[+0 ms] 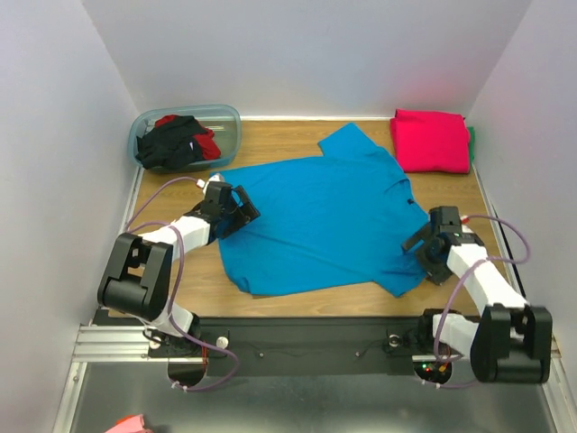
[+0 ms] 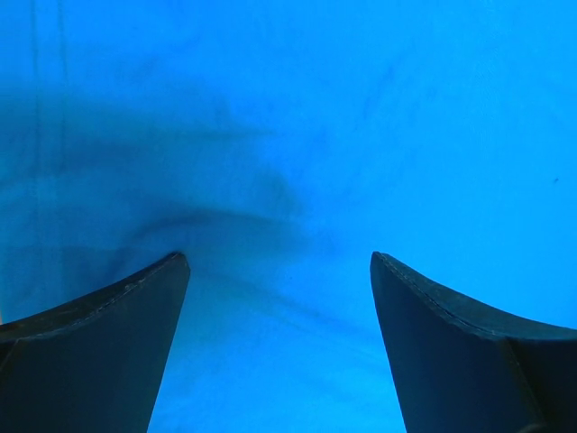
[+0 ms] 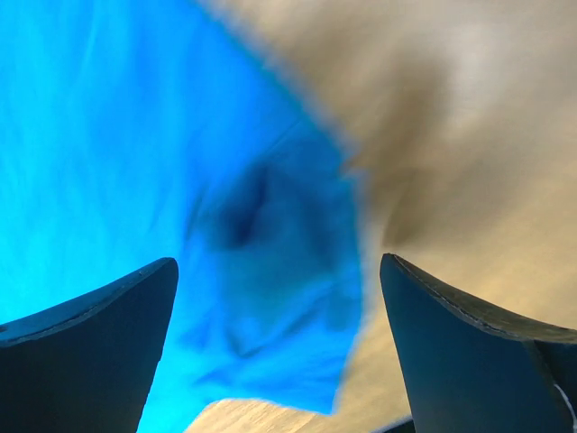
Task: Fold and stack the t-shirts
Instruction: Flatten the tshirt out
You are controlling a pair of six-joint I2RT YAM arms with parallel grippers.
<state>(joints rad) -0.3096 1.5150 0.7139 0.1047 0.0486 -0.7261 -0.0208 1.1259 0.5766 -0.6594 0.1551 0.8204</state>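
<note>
The turquoise-blue t-shirt (image 1: 315,216) lies spread flat in the middle of the wooden table. My left gripper (image 1: 242,209) is open over the shirt's left edge; in the left wrist view blue cloth (image 2: 288,162) fills the frame between my left gripper (image 2: 279,271). My right gripper (image 1: 416,245) is open over the shirt's right sleeve; the right wrist view shows my right gripper (image 3: 278,275) above that sleeve corner (image 3: 288,298). A folded magenta-pink shirt (image 1: 431,140) lies at the back right. Black and red shirts (image 1: 178,142) lie crumpled in the tub.
A translucent blue-grey plastic tub (image 1: 230,122) stands at the back left. Something green (image 1: 471,137) peeks from under the pink shirt. White walls close in the table on three sides. Bare wood (image 3: 487,162) shows right of the sleeve.
</note>
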